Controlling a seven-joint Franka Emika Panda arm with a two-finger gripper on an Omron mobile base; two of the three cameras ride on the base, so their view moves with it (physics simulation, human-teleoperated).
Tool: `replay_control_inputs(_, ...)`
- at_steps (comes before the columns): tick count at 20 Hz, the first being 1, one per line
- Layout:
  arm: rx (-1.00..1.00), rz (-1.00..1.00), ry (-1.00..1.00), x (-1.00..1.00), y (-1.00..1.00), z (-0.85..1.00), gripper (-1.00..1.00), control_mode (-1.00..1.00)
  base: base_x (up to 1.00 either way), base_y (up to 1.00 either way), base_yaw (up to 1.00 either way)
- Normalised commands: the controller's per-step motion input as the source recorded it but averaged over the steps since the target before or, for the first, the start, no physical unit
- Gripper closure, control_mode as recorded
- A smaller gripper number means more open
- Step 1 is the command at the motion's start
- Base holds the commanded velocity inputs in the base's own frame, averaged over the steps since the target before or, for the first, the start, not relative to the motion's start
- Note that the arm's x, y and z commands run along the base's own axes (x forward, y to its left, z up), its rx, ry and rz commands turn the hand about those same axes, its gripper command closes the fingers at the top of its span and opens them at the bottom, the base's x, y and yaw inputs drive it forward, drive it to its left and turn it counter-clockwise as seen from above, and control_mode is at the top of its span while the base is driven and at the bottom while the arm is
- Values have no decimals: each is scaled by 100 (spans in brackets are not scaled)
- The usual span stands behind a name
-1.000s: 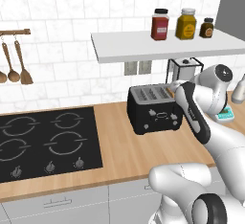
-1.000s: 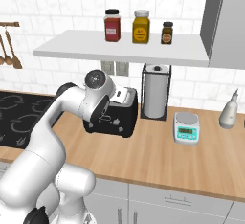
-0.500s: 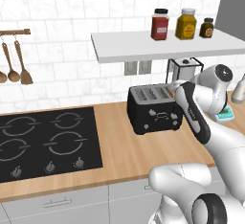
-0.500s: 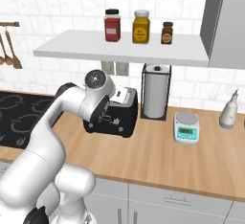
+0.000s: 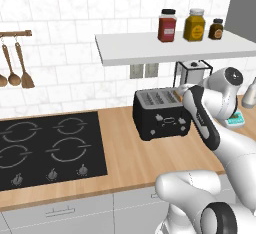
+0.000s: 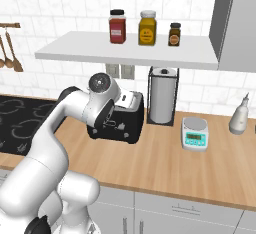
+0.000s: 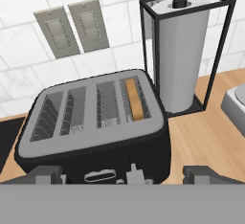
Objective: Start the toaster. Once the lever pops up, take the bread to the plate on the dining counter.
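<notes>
Hand view: bread [image 7: 135, 99] upright in toaster [image 7: 95, 122] rightmost slot, long axis front-to-back.

- The toaster [image 7: 95, 137] has a black, matt, plastic-looking body; its top plate is smooth silvery metal, with wire guards in the slots.
- The bread [image 7: 134, 98] in the rightmost slot looks dry and light brown, with a rough, darker crust.
- The desk [image 5: 130, 158] is light wood with a fine grain and a matt finish.
- The paper towel roll [image 7: 181, 60] is white, softly textured paper in a thin black metal frame [image 7: 210, 50].
- The wall [image 5: 65, 33] is glossy white tile with pale marbling.
- The cooktop [image 5: 45, 148] is smooth black glass.
- The spoons [image 5: 17, 70] look wooden.
- The robot arm [image 6: 60, 133] is glossy white plastic with dark joints.
- The jars [image 6: 147, 28] look like glass, two with dark lids.
</notes>
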Motion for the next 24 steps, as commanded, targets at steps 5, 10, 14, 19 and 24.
replay_control_inputs(5, 0, 0, 0, 0, 0, 0, -100, -100, 0, 0, 0)
replay_control_inputs(10, 0, 0, 0, 0, 0, 0, -100, -100, 0, 0, 0)
replay_control_inputs(14, 0, 0, 0, 0, 0, 0, -100, -100, 0, 0, 0)
replay_control_inputs(19, 0, 0, 0, -2, 0, 0, -100, -100, 0, 0, 0)
replay_control_inputs(24, 0, 0, 0, -2, 0, -3, -100, -100, 0, 0, 0)
